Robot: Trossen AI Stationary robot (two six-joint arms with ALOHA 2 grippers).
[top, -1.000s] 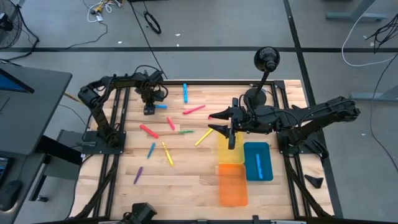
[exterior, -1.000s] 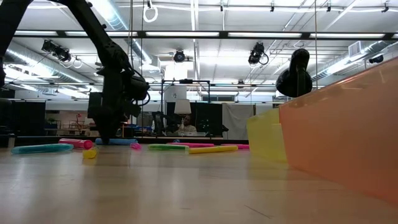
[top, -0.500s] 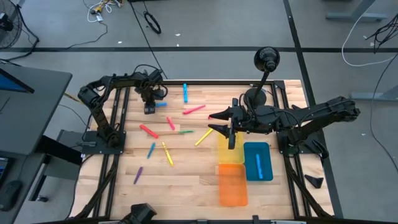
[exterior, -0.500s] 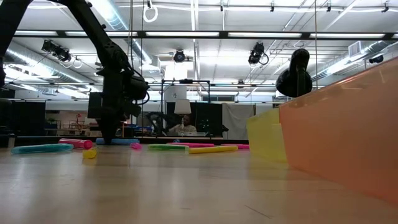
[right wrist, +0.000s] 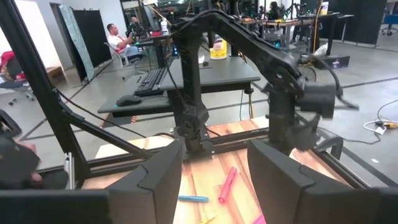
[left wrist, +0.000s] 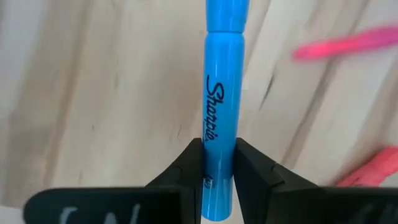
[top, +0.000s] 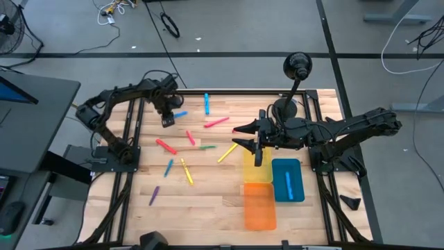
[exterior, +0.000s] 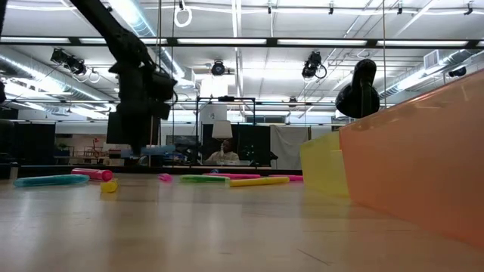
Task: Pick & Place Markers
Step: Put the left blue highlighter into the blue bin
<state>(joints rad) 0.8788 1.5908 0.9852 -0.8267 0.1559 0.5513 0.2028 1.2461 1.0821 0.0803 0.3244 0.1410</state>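
1. gripping a blue marker between its two dark fingers, the left gripper sits in the upper left of the high view; in the low view the marker hangs clear of the table, level, at the left of the frame.
2. scattered left of centre in the high view lie the other markers: a blue one near the top, a pink one, a red one, a green one, two yellow ones, a purple one lowest.
3. at centre right, the right gripper hovers with jaws spread wide and nothing between them, at the upper edge of the yellow tray.
4. lower right of centre, the orange tray sits below the yellow one, and the blue tray beside it holds one blue marker.
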